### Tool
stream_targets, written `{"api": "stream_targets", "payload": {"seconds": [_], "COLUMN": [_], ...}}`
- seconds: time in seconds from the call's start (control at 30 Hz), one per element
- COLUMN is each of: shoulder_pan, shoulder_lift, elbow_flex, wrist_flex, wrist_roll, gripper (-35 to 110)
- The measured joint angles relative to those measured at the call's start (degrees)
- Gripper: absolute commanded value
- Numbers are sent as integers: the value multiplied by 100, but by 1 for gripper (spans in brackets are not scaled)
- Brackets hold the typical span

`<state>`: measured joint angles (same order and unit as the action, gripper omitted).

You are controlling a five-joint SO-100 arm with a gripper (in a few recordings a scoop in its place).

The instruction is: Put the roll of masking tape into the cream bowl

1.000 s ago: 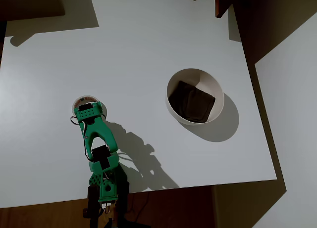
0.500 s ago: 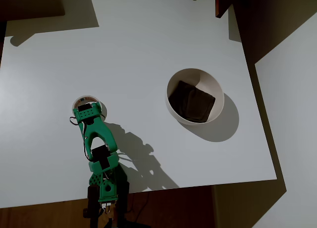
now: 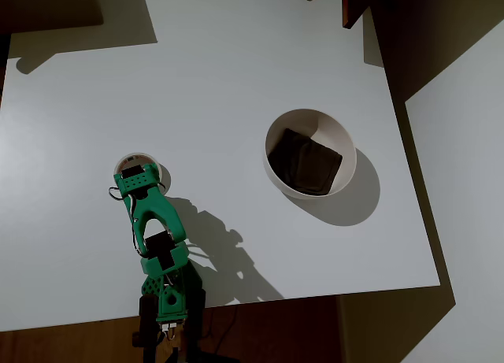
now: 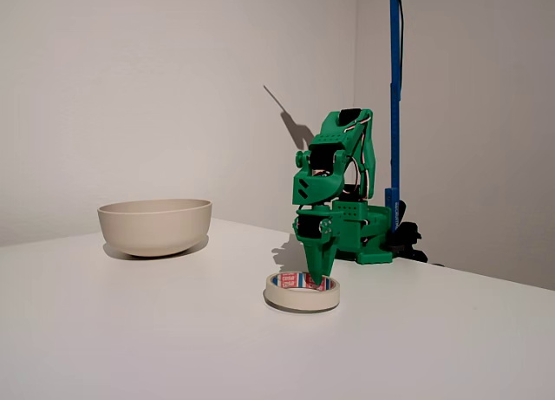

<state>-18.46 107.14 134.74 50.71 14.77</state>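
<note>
The roll of masking tape [image 4: 302, 292] lies flat on the white table, with reddish print on its inner core. In the overhead view only the far rim of the tape [image 3: 135, 156] peeks out from under the green arm. My gripper [image 4: 319, 270] points straight down with its tips at the roll's hole and far rim [image 3: 138, 171]. Its fingers taper together from the side, and I cannot make out a gap or a grasp. The cream bowl [image 3: 344, 142] stands well to the right in the overhead view and to the left in the fixed view [image 4: 154, 226].
A dark brown folded item [image 3: 305, 162] lies inside the bowl. The white table [image 3: 236, 64] ends in a front edge by the arm's base [image 3: 165, 300]. A blue pole [image 4: 395, 114] stands behind the arm. A dark block [image 3: 354, 5] overhangs the far right corner.
The gripper has barely moved over the tape roll. The roll and the bowl have not moved.
</note>
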Motion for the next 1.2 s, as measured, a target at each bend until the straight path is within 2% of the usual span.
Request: {"api": "stream_targets", "payload": {"seconds": [0.33,0.5,0.83,1.2], "shoulder_pan": [141,272,431,431], "shoulder_lift": [70,817,2435,3727], "elbow_flex": [9,9,-62,-1090], "wrist_flex": [-176,62,967,2312], "wrist_roll": [-123,-158,-255,-202], "gripper": [-8,-8,-8,-8]}}
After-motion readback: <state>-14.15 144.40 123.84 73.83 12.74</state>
